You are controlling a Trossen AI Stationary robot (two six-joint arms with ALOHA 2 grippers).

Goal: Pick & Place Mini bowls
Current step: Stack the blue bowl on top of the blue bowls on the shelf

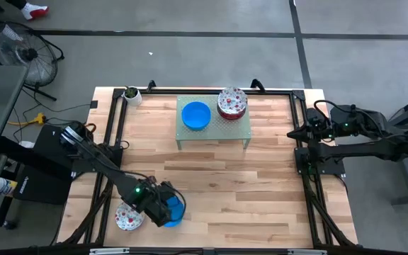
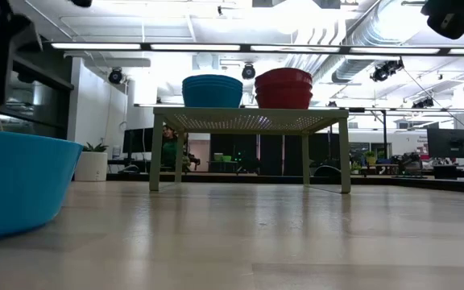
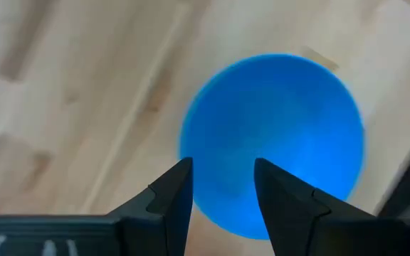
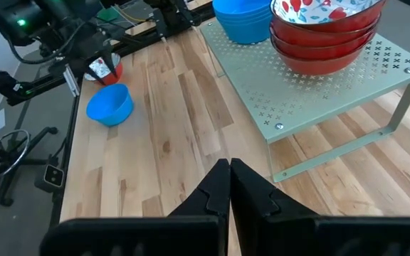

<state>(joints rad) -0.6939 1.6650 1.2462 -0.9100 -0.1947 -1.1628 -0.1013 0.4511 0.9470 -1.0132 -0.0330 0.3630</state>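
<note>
At the near left corner of the wooden desk (image 1: 261, 177): one plain bright blue round mini bowl (image 1: 173, 211), resting on the boards just beside a white red-speckled mini bowl (image 1: 127, 217), with the left gripper (image 3: 223, 186) poised above it, jaws parted about the width of a rim and holding nothing. On the green perforated metal shelf (image 1: 214, 127): a blue stack (image 1: 196, 115) and a red-and-speckled stack (image 1: 232, 103). Risk, as judged: jaws descending off the rim could tip or skid the shallow bowl into its neighbour; the right gripper (image 4: 229, 186) waits at the desk's right edge, jaws closed, empty.
</note>
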